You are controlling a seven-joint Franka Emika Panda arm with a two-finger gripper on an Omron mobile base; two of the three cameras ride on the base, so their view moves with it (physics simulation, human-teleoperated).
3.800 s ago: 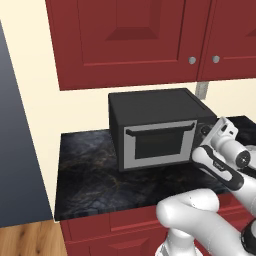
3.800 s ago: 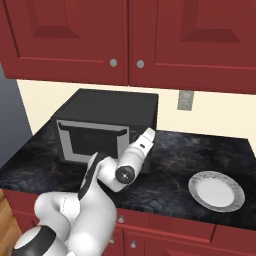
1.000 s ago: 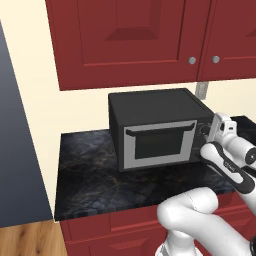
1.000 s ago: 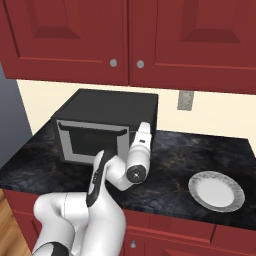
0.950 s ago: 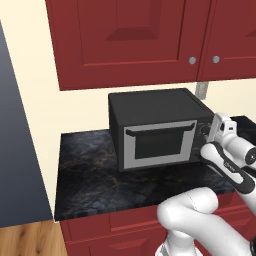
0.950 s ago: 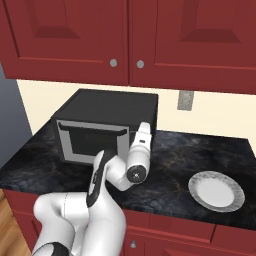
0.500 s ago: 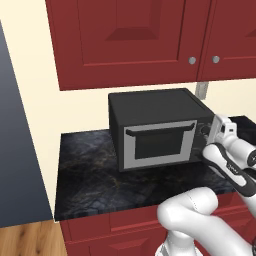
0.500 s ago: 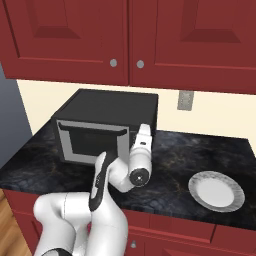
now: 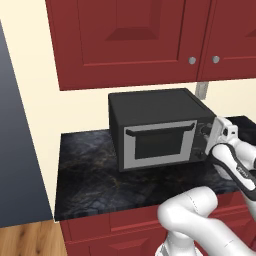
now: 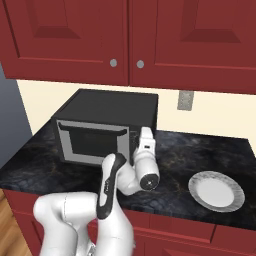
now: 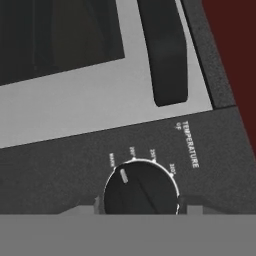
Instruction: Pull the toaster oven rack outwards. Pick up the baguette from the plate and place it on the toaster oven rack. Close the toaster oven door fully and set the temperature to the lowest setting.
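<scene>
The toaster oven (image 9: 156, 107) stands on the counter with its door (image 9: 159, 146) closed flat against the front. In the hand view the door's silver panel (image 11: 100, 105) and dark handle bar (image 11: 166, 55) lie above the round black temperature knob (image 11: 141, 190). The knob's white mark points up-left, near the low end of the scale. My gripper (image 11: 138, 205) has a fingertip against each side of this knob; from the base views it sits at the oven's right-hand panel (image 9: 211, 136). The rack and the baguette are hidden behind the closed door.
A white plate (image 10: 216, 191) lies bare on the dark stone counter to the oven's right. Red wall cabinets (image 10: 125, 35) hang above. The counter's left end (image 9: 62, 165) drops off beside a wall, and an outlet (image 10: 185, 100) sits behind the oven.
Since the earliest frames the hand has stayed and turned at the oven's knob panel. Over the last second the wrist has only turned slightly there; the oven and plate are unmoved.
</scene>
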